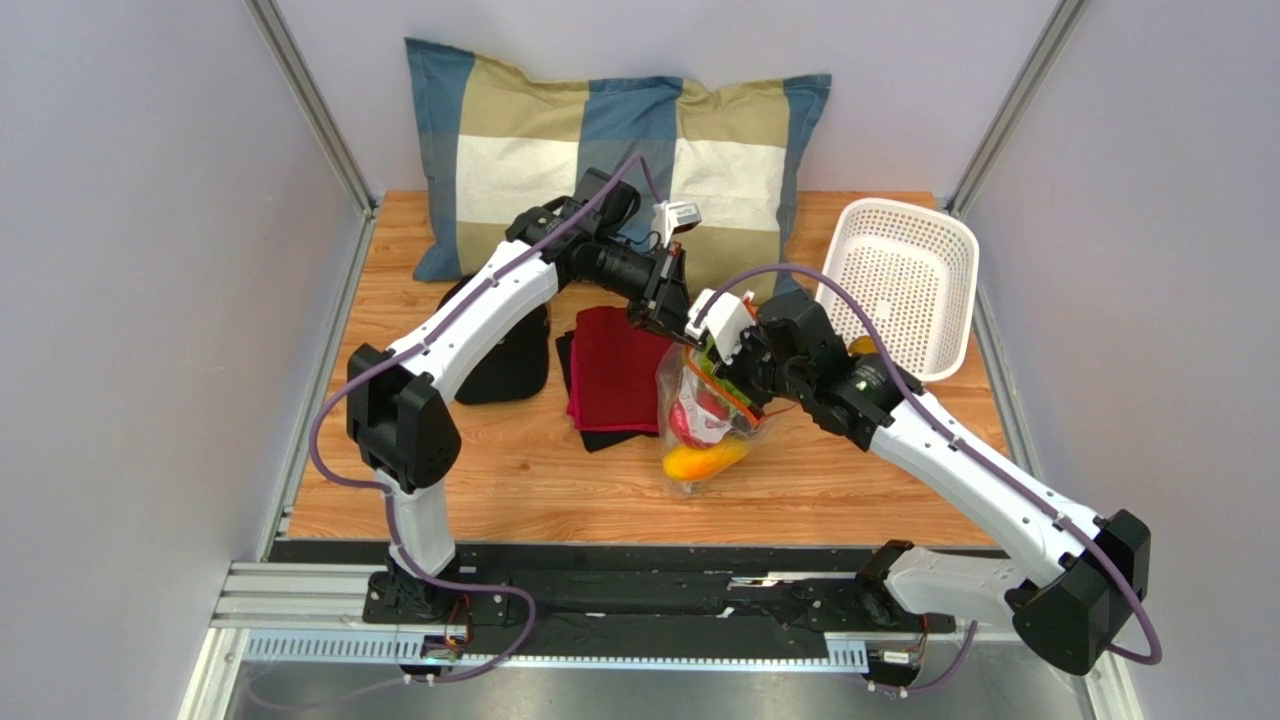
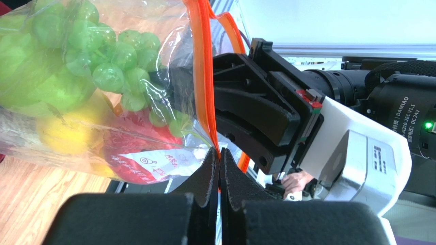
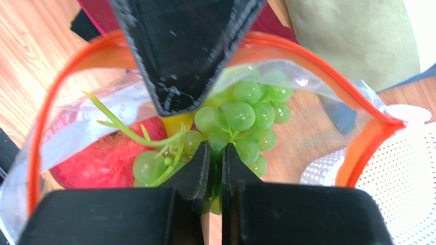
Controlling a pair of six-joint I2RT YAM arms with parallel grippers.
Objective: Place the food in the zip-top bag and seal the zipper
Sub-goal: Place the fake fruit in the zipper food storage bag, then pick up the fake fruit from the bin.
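Observation:
The clear zip-top bag (image 1: 709, 432) hangs above the table, held up by its mouth. My left gripper (image 1: 670, 318) is shut on the orange-red zipper strip (image 2: 203, 76), pinching it at the fingertips (image 2: 220, 155). The mouth is open; the strip loops round it in the right wrist view (image 3: 38, 148). My right gripper (image 1: 733, 384) reaches into the mouth and is shut on the green grape bunch (image 3: 240, 117). The red fruit (image 3: 102, 163), green pear (image 2: 36, 81) and a yellow piece (image 2: 61, 132) lie inside the bag. A yellow-orange piece (image 1: 703, 462) shows at the bag's bottom.
A white perforated basket (image 1: 902, 285) stands at the back right, close behind the right gripper. A dark red cloth (image 1: 613, 368) and a black item (image 1: 504, 360) lie left of the bag. A checked pillow (image 1: 601, 150) lies along the back wall.

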